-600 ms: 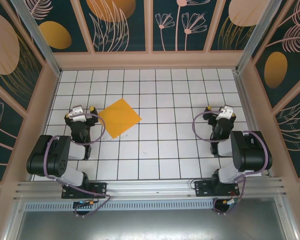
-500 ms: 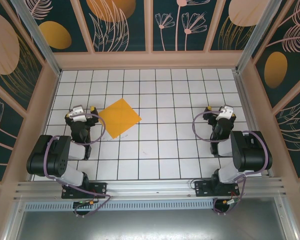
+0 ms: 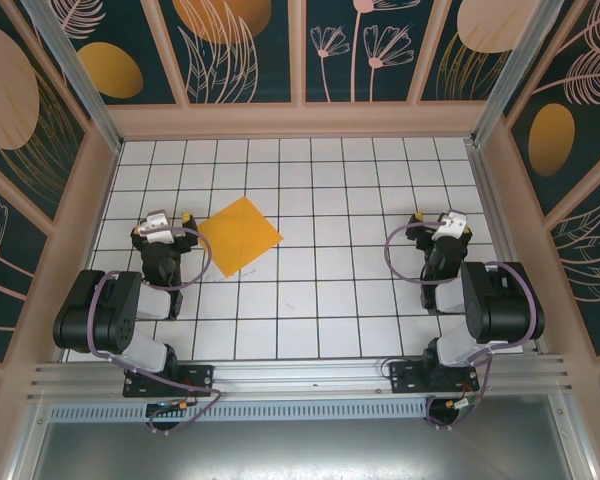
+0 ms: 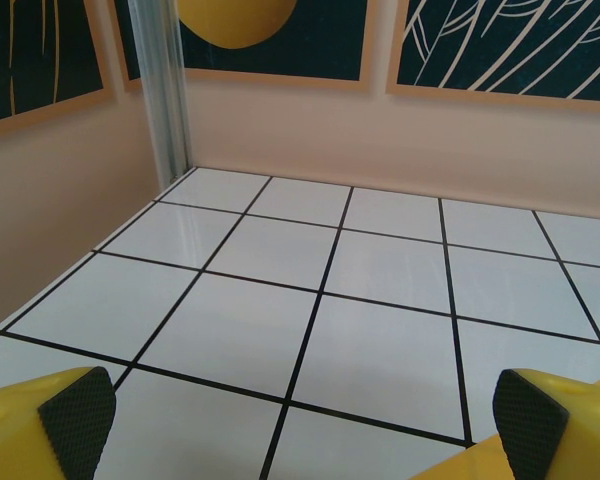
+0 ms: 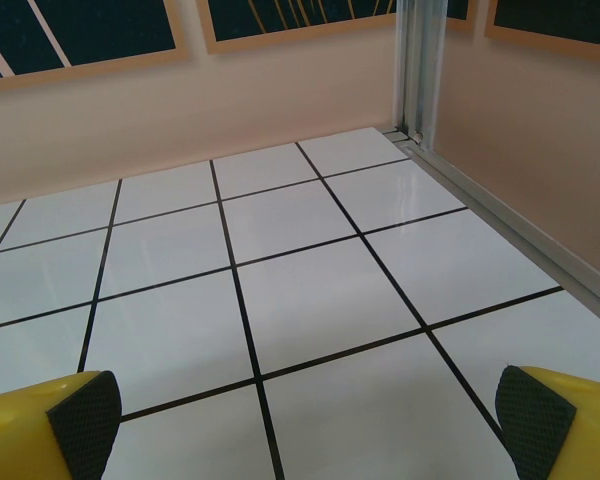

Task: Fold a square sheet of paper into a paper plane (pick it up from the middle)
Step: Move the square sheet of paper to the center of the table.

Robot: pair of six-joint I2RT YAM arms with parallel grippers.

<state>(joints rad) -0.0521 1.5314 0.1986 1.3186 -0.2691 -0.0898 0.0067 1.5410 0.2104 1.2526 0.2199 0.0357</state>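
The square sheet of paper (image 3: 240, 236) is lying flat on the white grid table (image 3: 320, 300), left of centre, turned so that its corners are pointing like a diamond. No crease is being seen on it and nothing is folded yet, so the task is judged to be at its very start. The sheet is being touched by nothing. It is probably laid flat in the open so that its middle can be reached from above, as the task asks.

The left gripper (image 3: 163, 221) is being held just beside the sheet's left corner, apart from it, low over the tiles and aimed at the far wall. Its jaws are being held spread wide, holding nothing, with bare tile and an edge of the sheet in view between the pads (image 4: 75, 410). The right gripper (image 3: 437, 220) is being parked well apart from the sheet, on the right side of the table, jaws likewise spread wide and empty.

Both arms are being held folded back near their bases, likely a rest pose that leaves the sheet unobstructed. The next move is judged to fall to the left arm, being nearer: across over the sheet's middle, then down. Thin paper lying flush on a smooth table is expected to be hard to pinch, and sliding is a risk.
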